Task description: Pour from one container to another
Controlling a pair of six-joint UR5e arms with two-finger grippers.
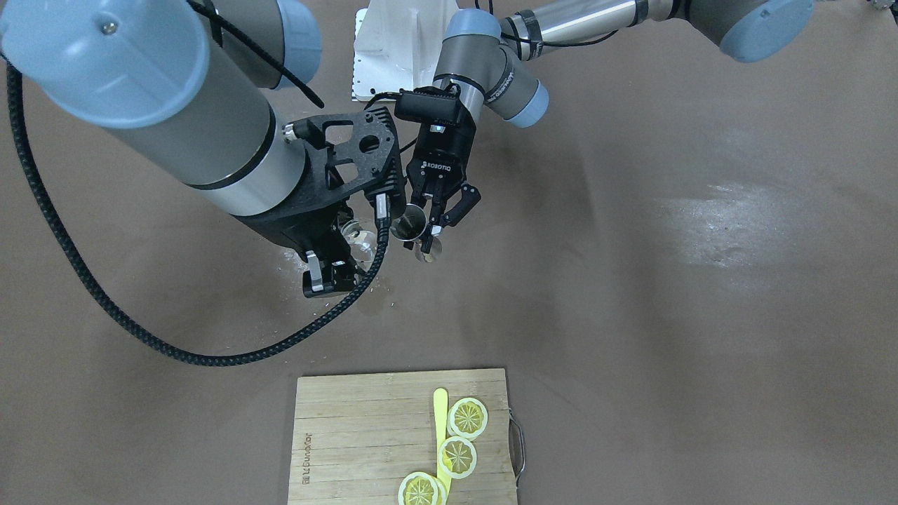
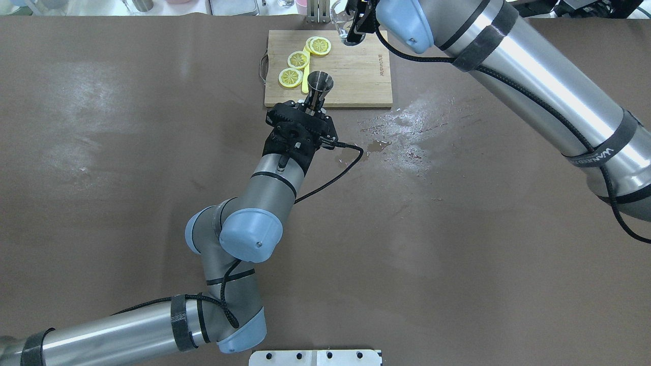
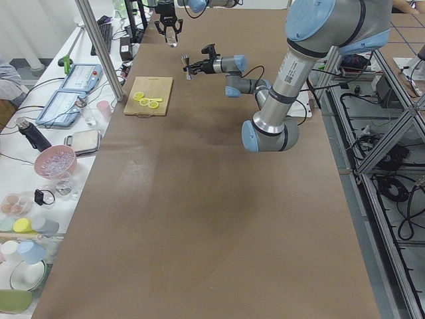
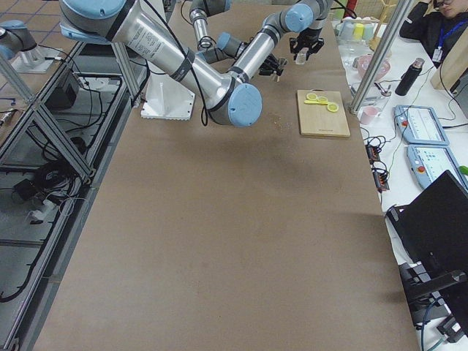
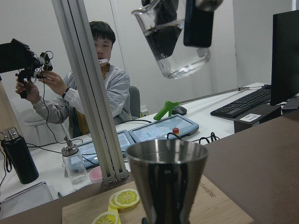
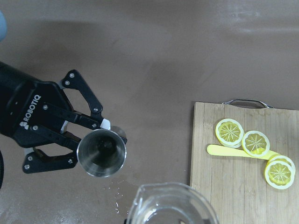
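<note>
My left gripper [image 1: 421, 233] is shut on a steel jigger [image 1: 410, 223], held upright above the table just short of the cutting board. From above, the jigger's [image 2: 320, 83] open mouth shows in front of the left gripper [image 2: 309, 105]. My right gripper [image 2: 356, 28] is shut on a clear glass pitcher [image 2: 339, 23] with a little water in it. The pitcher hangs higher than the jigger [image 5: 167, 179]. In the left wrist view the pitcher [image 5: 174, 44] is slightly tilted and no stream falls. The right wrist view looks down over the pitcher's rim [image 6: 170, 205] into the jigger [image 6: 102, 153].
A wooden cutting board [image 2: 356, 71] holds lemon slices [image 2: 298, 59] and a yellow stick [image 2: 305, 81]. A wet patch [image 2: 391, 134] lies on the brown table right of the left gripper. A person [image 5: 100, 93] sits behind a metal post [image 5: 88, 93] across the table.
</note>
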